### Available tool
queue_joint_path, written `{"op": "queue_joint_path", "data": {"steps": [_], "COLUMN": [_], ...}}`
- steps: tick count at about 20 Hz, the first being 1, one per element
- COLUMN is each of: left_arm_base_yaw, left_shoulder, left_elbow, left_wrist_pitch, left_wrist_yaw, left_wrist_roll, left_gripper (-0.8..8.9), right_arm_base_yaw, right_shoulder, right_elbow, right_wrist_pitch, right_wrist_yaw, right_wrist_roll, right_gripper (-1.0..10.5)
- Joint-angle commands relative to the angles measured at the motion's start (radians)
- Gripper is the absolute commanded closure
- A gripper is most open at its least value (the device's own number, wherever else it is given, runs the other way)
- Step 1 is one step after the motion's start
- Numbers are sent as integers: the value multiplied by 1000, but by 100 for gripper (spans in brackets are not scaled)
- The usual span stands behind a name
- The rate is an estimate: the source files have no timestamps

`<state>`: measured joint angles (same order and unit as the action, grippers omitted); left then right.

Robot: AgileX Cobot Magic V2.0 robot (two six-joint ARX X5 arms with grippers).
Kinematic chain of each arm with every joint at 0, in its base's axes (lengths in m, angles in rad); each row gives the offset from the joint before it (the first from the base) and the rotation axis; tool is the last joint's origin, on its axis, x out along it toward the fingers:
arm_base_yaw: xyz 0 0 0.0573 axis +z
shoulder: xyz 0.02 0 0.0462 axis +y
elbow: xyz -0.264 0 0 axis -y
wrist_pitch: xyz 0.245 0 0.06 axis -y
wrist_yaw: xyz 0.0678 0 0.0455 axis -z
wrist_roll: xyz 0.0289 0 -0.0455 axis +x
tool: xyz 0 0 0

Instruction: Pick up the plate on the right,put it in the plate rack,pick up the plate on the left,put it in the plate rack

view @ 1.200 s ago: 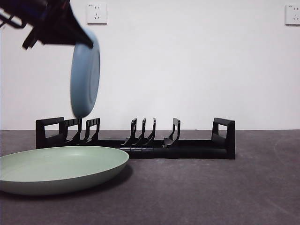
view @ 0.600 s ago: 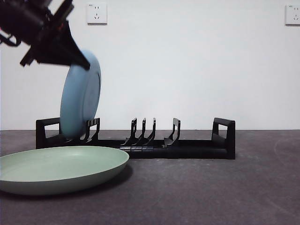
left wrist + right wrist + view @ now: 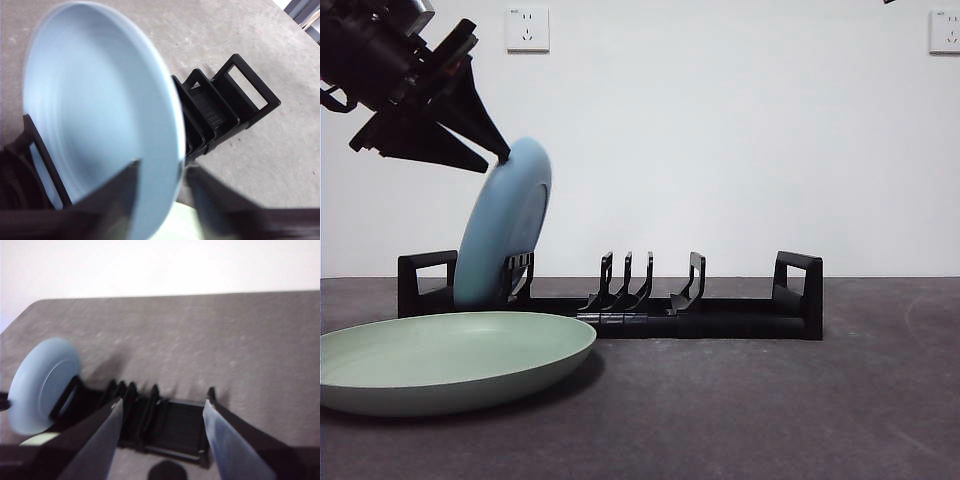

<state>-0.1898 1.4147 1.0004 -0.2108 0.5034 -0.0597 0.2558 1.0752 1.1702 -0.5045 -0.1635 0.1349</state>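
Left gripper (image 3: 500, 155) letting go of the top rim of the blue plate (image 3: 505, 240), which now stands in the plate rack (image 3: 620, 315).

Its jaws straddle the rim, one on each face, and the plate leans toward one o'clock with its lower edge down among the prongs at the rack's nine o'clock end. From where I stand, the good move looks like opening the jaws wide, then drawing away only once the plate rests without help; released while leaning, it may roll or flop. Largest thing nearby is the green plate (image 3: 450, 360), lying flat in front of the rack, just beside the blue one and close under the arm's way out. Right gripper (image 3: 162, 440) waits spread apart, well above the rack. Two wall sockets (image 3: 527, 28) sit high behind.
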Motion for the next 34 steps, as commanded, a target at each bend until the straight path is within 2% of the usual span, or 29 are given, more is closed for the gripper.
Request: {"op": "queue_joint_path", "data": {"steps": [1, 4, 7, 13, 18, 22, 27, 31, 34], "left_arm_base_yaw": [2, 0, 0, -11, -66, -112, -119, -119, -119], "left_shoulder": [-32, -89, -172, -406, -655, -788, -827, -826, -826], "left_elbow": [2, 2, 2, 2, 2, 3, 3, 3, 3], "left_wrist_pitch": [-24, -49, -77, -161, -302, -363, -417, -437, -443], "left_wrist_yaw": [0, 1, 0, -19, -171, -268, -268, -268, -269], "left_wrist_roll": [16, 21, 40, 77, 211, 245, 246, 246, 246], "left_gripper": [432, 432, 432, 432, 432, 436, 436, 436, 436], "right_arm_base_yaw": [3, 11, 51, 192, 327, 375, 403, 408, 407], "right_shoulder": [21, 51, 95, 238, 481, 663, 808, 850, 872], "right_elbow": [-2, -2, -2, -2, -2, -2, -2, -2, -2], "right_wrist_pitch": [-7, -25, -45, -57, -19, 94, 183, 229, 256], "right_wrist_yaw": [-99, -224, -275, -279, -275, -283, -284, -317, -330], "right_wrist_roll": [18, 32, 32, 31, 30, 70, 120, 146, 164], "right_gripper": [670, 670, 670, 670, 670, 670, 670, 678, 794]}}
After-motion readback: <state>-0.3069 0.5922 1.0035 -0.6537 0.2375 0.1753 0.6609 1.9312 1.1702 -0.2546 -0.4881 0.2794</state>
